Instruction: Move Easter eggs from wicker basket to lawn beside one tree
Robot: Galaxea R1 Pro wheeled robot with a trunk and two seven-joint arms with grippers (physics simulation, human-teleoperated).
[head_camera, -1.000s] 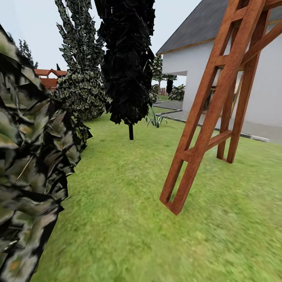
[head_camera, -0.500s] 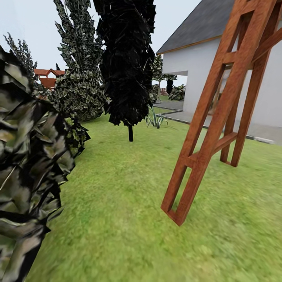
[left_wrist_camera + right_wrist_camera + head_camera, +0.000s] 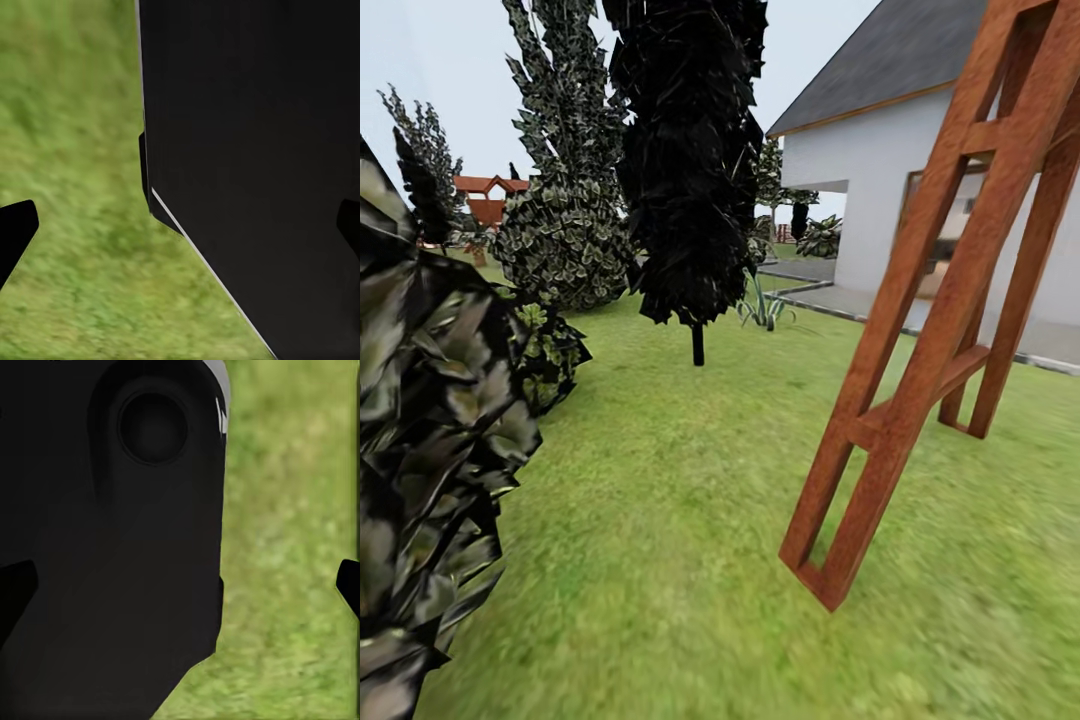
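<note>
The lawn spreads out ahead in the head view as mottled green grass. The Easter eggs and the wicker basket are out of view. A tree with a jagged green-grey crown stands at the back left, its trunk hidden by foliage. Beside it is an all-black tree on a thin black trunk. My left gripper is open over the grass, with the robot's dark body behind it. My right gripper is open too, with nothing between its fingers.
A tall red-brown wooden frame leans on the grass at the right. Dark leafy foliage crowds the near left. A white house with a grey paved strip lies behind. Open grass runs between foliage and frame.
The whole head view has shifted: the camera has moved. The wooden frame now sits lower and further right, and the near foliage has slid leftward.
</note>
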